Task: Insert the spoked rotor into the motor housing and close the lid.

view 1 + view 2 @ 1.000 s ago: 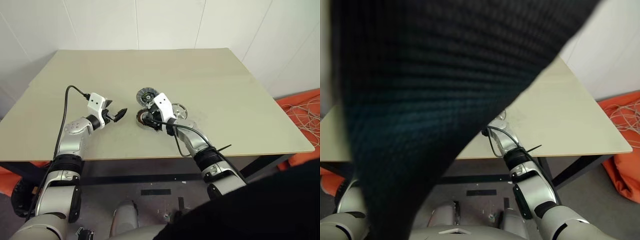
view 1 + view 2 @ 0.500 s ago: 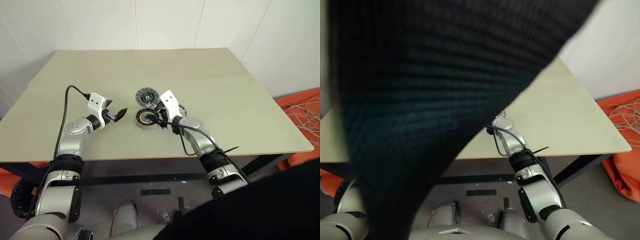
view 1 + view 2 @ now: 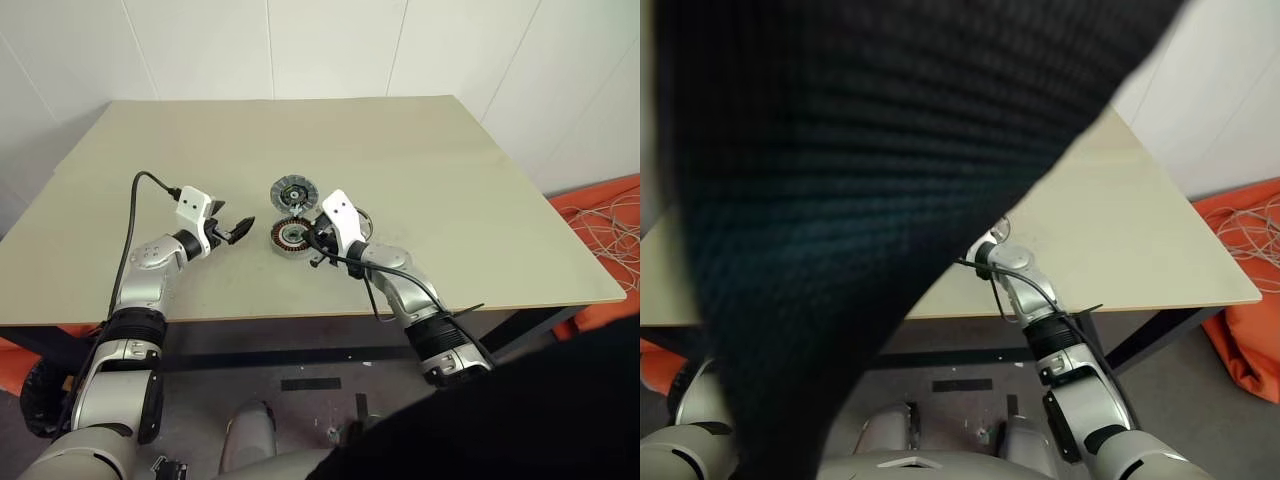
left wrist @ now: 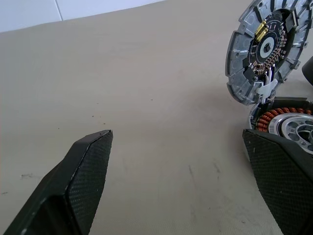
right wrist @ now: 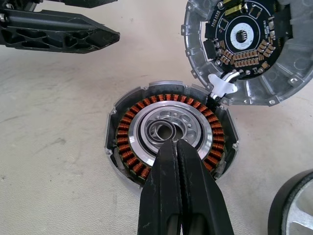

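A pale beige desk (image 3: 420, 170) is carrying three motor parts near its middle. The motor housing (image 5: 171, 134), a shallow silver cup with a ring of copper-brown windings, is lying flat on the desk. The lid (image 5: 249, 49) is lying just beyond it on the far side, touching its rim, with its dark face of circuit parts and a pale centre turned up. The spoked rotor (image 3: 362, 222) is sitting on the desk just right of the housing, partly hidden behind the right arm; from the right wrist, part of its rim (image 5: 293, 208) is showing beside the housing.

The right gripper (image 5: 177, 144) is hovering over the near edge of the housing, its two black jaws pressed together and holding nothing, their tips pointing at the silver ring in the cup's centre.

The left gripper (image 3: 236, 231) is hanging above the desk to the left of the housing, near it but apart. Its jaws are standing wide apart and empty, pointing right toward the housing and the lid (image 4: 266, 49).
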Controlling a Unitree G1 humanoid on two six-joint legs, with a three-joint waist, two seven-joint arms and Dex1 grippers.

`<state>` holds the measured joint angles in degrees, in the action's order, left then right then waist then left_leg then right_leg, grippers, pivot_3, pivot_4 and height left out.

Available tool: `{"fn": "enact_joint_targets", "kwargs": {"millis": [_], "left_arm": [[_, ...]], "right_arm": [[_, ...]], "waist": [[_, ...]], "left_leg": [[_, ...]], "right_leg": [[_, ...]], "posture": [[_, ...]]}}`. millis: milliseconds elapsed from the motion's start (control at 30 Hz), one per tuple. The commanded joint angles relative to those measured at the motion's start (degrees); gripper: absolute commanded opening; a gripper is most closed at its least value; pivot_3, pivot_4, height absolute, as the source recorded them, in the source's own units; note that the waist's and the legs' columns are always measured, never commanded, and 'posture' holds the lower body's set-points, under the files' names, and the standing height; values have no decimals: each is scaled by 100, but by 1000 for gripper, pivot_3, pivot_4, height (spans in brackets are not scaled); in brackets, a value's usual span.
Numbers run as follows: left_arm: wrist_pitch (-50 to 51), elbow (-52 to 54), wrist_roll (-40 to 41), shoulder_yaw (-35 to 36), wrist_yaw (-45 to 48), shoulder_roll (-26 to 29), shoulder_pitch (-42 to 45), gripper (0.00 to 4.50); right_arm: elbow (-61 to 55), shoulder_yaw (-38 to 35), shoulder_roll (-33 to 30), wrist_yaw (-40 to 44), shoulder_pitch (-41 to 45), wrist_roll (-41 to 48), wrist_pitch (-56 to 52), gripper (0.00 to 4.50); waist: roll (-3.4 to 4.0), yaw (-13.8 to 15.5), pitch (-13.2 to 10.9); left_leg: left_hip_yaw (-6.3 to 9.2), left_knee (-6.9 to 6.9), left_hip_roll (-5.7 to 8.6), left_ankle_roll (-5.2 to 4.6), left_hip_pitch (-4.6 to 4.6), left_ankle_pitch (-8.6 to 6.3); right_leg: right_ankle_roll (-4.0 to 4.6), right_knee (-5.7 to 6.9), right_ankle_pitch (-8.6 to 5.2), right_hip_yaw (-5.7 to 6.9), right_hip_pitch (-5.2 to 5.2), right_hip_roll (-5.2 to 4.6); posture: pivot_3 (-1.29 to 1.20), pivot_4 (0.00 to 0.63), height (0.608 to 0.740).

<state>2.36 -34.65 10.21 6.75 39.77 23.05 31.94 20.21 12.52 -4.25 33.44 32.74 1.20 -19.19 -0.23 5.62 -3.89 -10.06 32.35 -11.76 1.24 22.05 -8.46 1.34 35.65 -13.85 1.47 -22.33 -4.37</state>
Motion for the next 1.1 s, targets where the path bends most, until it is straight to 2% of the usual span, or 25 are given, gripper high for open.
{"fn": "enact_joint_targets", "kwargs": {"millis": [33,1100], "left_arm": [[-96,126,49,55,-10,63,109,4500],[-31,428,83,114,-140,128,-107,4500]], "right_arm": [[-63,56,85,10,193,21,98,34],[866,-9,179,-87,684,-49,520,34]], "waist": [[0,0,0],[0,-6,0]], "left_leg": [[0,0,0,0,0,0],[0,1,0,0,0,0]], "right_leg": [[0,0,0,0,0,0],[0,2,0,0,0,0]], "posture": [[0,0,740],[0,0,740]]}}
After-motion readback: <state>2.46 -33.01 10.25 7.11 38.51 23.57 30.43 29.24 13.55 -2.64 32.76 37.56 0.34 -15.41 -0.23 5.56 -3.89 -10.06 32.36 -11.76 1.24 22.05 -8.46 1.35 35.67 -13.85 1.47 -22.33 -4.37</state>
